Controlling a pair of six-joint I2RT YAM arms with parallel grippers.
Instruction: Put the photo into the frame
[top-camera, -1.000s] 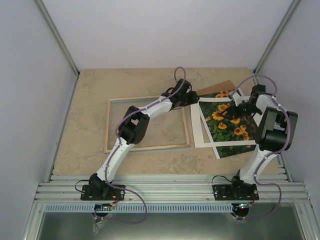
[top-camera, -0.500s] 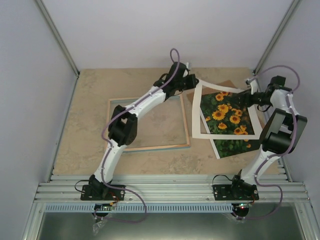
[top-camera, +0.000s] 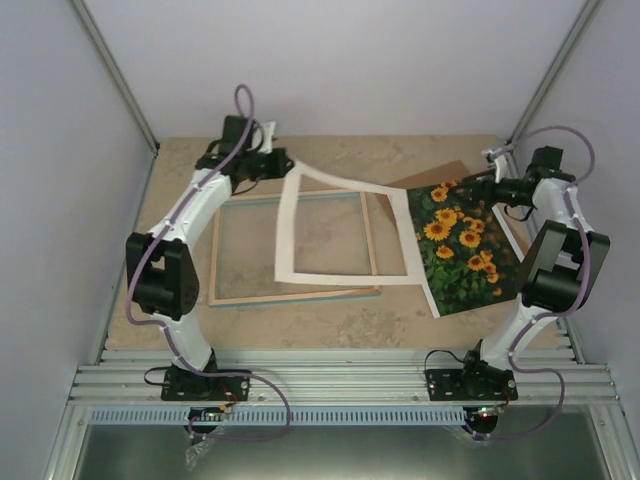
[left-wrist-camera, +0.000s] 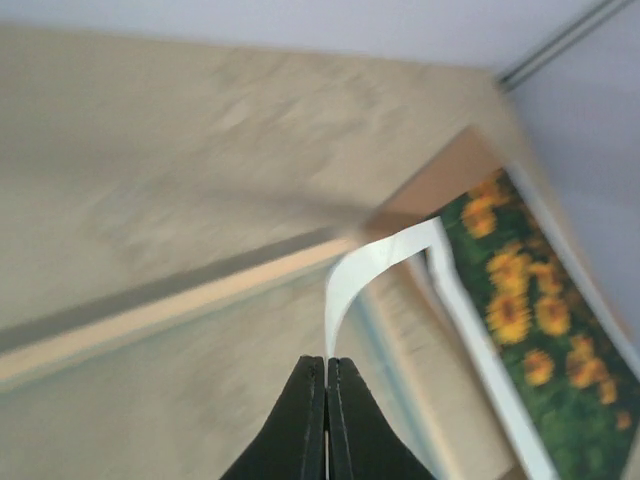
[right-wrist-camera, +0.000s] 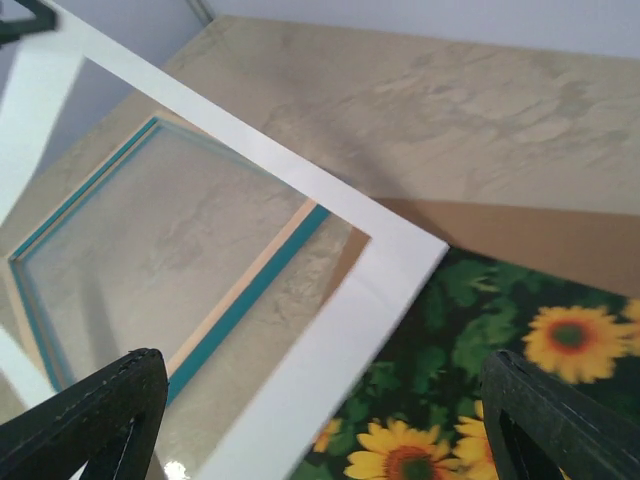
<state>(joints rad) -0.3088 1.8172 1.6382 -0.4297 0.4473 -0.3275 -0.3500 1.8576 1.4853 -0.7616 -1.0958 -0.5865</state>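
two pincers are seen over the table (top-camera: 330, 150). the left gripper (top-camera: 265, 166) is pressed shut on the far left corner of the white mat (top-camera: 340, 278), which is held tilted above the frame (top-camera: 300, 295). the frame lies flat on the left half of the table, below and just right of that pincer. the right gripper (top-camera: 482, 182) is spread wide with nothing between its fingers. it hangs over the far edge of the photo (top-camera: 460, 255), which lies on the right, partly on a brown panel (top-camera: 440, 175). the photo's left edge is overlapped by the mat's right strip, and its right side is partly hidden by the right arm. the left wrist view is blurred — the mat's curled corner is made out at the fingertips, and the frame and the photo too.
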